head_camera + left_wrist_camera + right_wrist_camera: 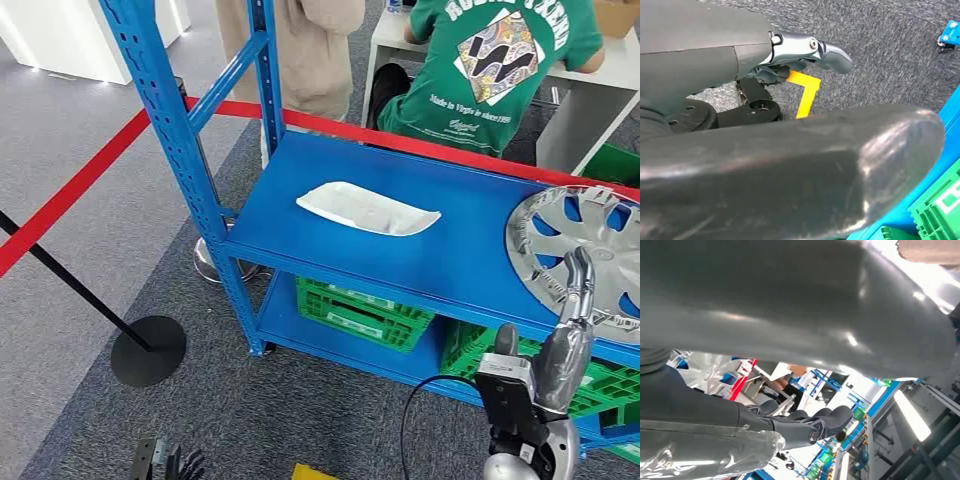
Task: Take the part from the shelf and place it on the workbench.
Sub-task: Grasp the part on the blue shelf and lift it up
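Overhead, white part (368, 209) on blue shelf (468, 250)

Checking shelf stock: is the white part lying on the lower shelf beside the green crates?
No, the white part lies on the upper blue shelf, above the green crates.

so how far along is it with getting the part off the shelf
Nothing looks done yet: the hubcap and the white wrapped part both lie on the shelf. In hand: the right hand is raised at the hubcap's front edge, gripping nothing. Left to do: grasp, lift, carry to the workbench.
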Motion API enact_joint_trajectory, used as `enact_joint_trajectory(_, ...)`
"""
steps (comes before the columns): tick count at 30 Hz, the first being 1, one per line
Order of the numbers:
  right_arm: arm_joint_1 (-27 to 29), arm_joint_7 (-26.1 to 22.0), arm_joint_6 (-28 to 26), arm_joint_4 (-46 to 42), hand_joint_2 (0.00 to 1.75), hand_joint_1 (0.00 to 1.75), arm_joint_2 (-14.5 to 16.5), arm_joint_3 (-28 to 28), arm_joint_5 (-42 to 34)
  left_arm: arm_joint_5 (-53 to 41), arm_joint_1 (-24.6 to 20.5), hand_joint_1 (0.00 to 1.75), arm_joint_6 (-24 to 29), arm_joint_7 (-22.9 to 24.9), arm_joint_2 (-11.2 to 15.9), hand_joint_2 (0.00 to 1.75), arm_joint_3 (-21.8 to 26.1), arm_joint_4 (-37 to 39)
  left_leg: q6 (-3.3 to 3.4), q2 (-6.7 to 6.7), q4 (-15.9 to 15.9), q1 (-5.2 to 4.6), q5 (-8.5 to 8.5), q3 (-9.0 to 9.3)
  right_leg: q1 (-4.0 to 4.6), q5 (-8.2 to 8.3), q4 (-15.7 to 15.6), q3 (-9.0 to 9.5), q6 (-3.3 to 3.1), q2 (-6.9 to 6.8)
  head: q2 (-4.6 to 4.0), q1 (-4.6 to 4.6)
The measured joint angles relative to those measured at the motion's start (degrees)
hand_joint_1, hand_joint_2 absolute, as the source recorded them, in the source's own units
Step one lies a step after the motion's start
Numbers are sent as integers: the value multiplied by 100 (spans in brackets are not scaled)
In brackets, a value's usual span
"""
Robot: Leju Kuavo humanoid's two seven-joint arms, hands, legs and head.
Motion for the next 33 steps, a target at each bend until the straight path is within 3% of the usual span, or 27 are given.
enact_joint_trajectory(10,-367,400,479,319,0,0,-96,-193,457,-73,-14,0,-26,37,11,0,-3,0,3,5,0,1,4,-1,-1,3,7,-5,-3,4,0,-1)
enact_joint_trajectory(15,-1322,916,1572,1101,0,0,-638,-179,1261,-189,-88,0,-70,148,1,0,-30,1,17,7,0,-2,20,-6,-3,20,7,-6,0,3,0,1)
enact_joint_trajectory(20,-2522,1144,2166,2264,0,0,-1038,66,1974,-258,-161,0,-70,252,-20,0,-106,0,17,7,0,-4,41,-10,-3,36,7,-10,1,3,0,1)
enact_joint_trajectory(26,-3563,1546,2447,3481,0,0,-1167,579,2623,-302,-215,0,-69,317,-39,0,-160,1,17,5,0,-2,49,-10,-1,38,18,-15,0,1,0,0)
enact_joint_trajectory(33,-4199,1841,2512,4515,0,0,-1179,800,2874,-303,-240,0,-47,359,-62,0,-196,0,18,4,0,-1,48,-13,-2,37,18,-16,0,1,0,2)
